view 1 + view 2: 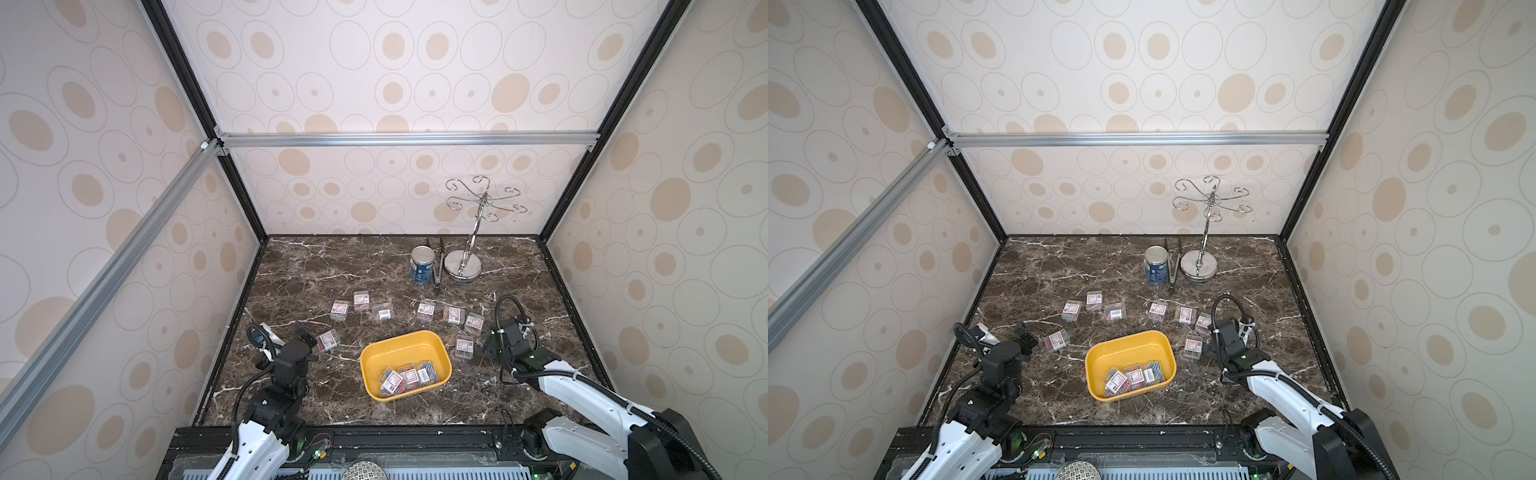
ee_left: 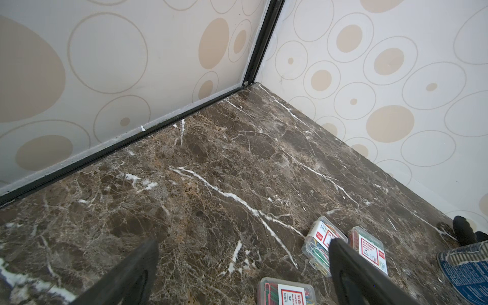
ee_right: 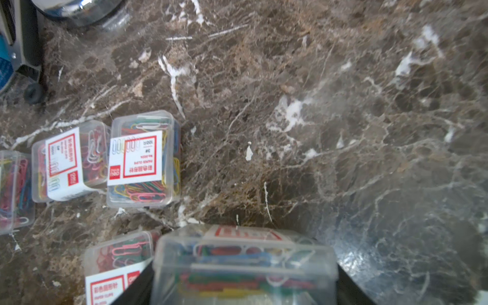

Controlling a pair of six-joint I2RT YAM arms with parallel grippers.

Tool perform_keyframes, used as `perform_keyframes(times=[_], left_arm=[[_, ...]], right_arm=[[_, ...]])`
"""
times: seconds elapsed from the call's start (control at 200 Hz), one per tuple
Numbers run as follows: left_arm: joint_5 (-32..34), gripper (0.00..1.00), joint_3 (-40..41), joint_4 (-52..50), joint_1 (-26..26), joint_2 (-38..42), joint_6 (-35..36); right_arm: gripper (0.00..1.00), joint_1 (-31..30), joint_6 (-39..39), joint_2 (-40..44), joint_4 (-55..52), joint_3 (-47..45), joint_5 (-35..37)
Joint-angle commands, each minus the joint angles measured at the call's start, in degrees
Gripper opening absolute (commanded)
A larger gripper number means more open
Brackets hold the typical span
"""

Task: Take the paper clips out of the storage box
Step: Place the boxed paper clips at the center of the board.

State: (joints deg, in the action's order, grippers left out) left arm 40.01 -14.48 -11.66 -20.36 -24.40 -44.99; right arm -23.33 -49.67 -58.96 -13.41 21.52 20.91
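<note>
Eight paper clip cases (image 1: 425, 311) lie on the worktop (image 1: 332, 266) around the storage box (image 1: 395, 336), roughly four remain inside, the right end effector (image 3: 244, 285) pinches another, and the left end effector (image 2: 244, 241) is spread.

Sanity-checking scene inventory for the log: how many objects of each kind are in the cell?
Yellow storage tray: 1
Clear paper clip cases: at least 12 (8 on the marble table, 1 in the right gripper, at least 3 overlapping in the tray)
Blue-labelled tin can: 1
Metal tongs: 1
Chrome hook stand: 1
Total: at least 16
</note>
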Motion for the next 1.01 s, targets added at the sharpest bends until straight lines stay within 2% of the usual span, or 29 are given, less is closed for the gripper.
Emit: perform_keyframes(times=[0.0, 0.19, 0.405, 0.545, 0.695, 0.855, 1.001], left_arm=[[1.1, 1.00, 0.0, -0.5, 0.3, 0.3, 0.2], [1.0, 1.00, 0.0, -0.2, 0.3, 0.2, 0.2], [1.1, 1.00, 0.0, -0.2, 0.3, 0.1, 0.2], [1.1, 1.00, -0.1, -0.2, 0.3, 0.1, 0.2], [1.1, 1.00, -0.1, -0.2, 0.3, 0.1, 0.2], [1.0, 1.00, 0.0, -0.3, 0.4, 0.1, 0.2], [1.0, 1.00, 0.0, -0.3, 0.3, 0.1, 0.2]], right_arm=[[0.61, 0.1, 1.0, 0.7, 12.3, -5.5, -2.3], [0.58, -1.0, 5.3, -5.5, 21.6, -7.6, 1.1], [0.57, -7.1, 6.7, -12.9, 25.2, -5.8, 7.9], [0.60, -8.6, 6.9, -11.8, 26.2, -7.4, 9.5], [0.72, -8.8, 6.6, -8.6, 24.8, -8.8, 8.1], [0.94, -8.9, 5.0, -7.2, 18.9, -7.1, 7.7], [0.97, -8.9, 4.0, -4.4, 15.8, -7.0, 7.4]])
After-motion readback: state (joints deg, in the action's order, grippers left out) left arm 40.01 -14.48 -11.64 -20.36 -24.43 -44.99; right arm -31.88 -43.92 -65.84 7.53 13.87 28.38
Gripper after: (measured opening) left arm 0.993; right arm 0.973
